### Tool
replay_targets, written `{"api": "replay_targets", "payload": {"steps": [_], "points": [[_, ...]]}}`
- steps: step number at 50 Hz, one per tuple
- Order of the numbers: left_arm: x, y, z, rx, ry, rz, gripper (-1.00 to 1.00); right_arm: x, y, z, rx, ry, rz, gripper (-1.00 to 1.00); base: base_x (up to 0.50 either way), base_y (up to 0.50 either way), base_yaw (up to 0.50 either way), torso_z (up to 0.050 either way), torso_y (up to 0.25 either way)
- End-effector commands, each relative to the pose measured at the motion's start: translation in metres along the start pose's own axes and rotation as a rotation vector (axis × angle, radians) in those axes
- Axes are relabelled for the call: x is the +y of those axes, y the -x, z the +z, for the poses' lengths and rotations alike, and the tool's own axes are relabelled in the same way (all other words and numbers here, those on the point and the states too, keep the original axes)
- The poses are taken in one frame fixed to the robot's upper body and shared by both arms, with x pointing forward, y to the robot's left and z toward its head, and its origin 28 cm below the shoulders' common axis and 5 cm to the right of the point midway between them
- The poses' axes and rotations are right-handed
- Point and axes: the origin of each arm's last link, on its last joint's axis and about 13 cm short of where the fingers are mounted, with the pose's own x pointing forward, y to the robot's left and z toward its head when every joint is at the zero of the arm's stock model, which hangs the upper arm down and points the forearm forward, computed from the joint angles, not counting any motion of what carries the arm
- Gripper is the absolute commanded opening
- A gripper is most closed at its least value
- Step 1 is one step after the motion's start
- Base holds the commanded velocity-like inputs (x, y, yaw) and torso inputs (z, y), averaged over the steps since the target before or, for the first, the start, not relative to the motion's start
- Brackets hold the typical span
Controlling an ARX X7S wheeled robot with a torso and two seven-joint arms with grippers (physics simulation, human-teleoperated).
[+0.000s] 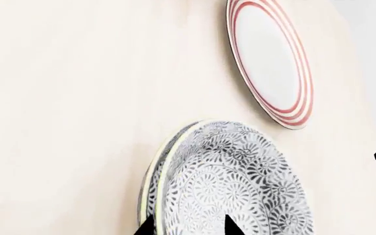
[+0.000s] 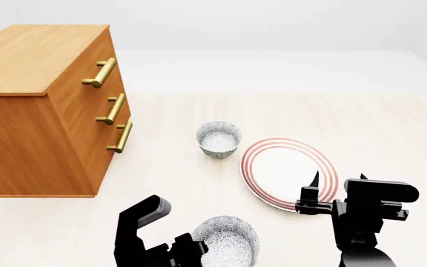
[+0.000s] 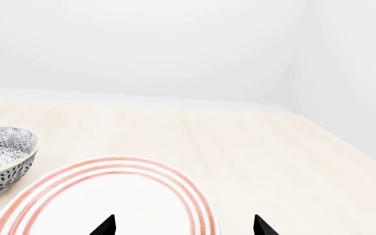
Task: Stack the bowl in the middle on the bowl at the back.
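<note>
Surface: pale wood-grain tabletop (image 2: 162, 183), white walls behind.
L fingers: left gripper (image 1: 189, 227) tips sit either side of the rim of the middle bowl (image 2: 228, 242), a small round white bowl w/ fine grey speckle. One tip is outside, one inside. Can't tell if they clamp it.
Middle bowl: at the near edge of the head view, right by the L gripper. L wrist view shows a 2nd matching rim just behind it.
R fingers: right gripper (image 3: 184, 226) tips spread wide, nothing between them.
R gripper spot: over the near edge of the large flat white plate w/ red rings (image 2: 284, 167).
Back bowl: identical speckled bowl at the back (image 2: 218, 139), upright, just beside the plate's far-left rim.
Far left: brown wooden drawer cabinet w/ brass handles (image 2: 35, 111).
</note>
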Motion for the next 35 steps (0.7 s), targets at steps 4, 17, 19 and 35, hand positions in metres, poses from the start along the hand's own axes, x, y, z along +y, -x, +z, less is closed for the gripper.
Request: {"api": "replay_targets", "payload": {"steps": [4, 17, 19, 35], "points": [[-0.002, 0.001, 0.001, -0.005, 0.004, -0.02, 1.0, -0.001, 0.0, -0.001, 0.002, -0.001, 0.0, 1.0, 0.0, 0.0, 0.0, 0.0, 0.0], [-0.006, 0.012, 0.005, -0.046, -0.015, -0.056, 1.0, -0.001, 0.0, -0.002, 0.005, -0.002, -0.004, 1.0, 0.0, 0.0, 0.0, 0.0, 0.0], [-0.008, 0.017, 0.007, -0.066, -0.022, -0.069, 1.0, -0.001, 0.0, -0.001, 0.005, -0.002, -0.004, 1.0, 0.0, 0.0, 0.0, 0.0, 0.0], [-0.022, 0.042, 0.041, -0.327, -0.058, -0.113, 1.0, -0.002, 0.0, 0.001, 0.003, 0.002, -0.006, 1.0, 0.0, 0.0, 0.0, 0.0, 0.0]]}}
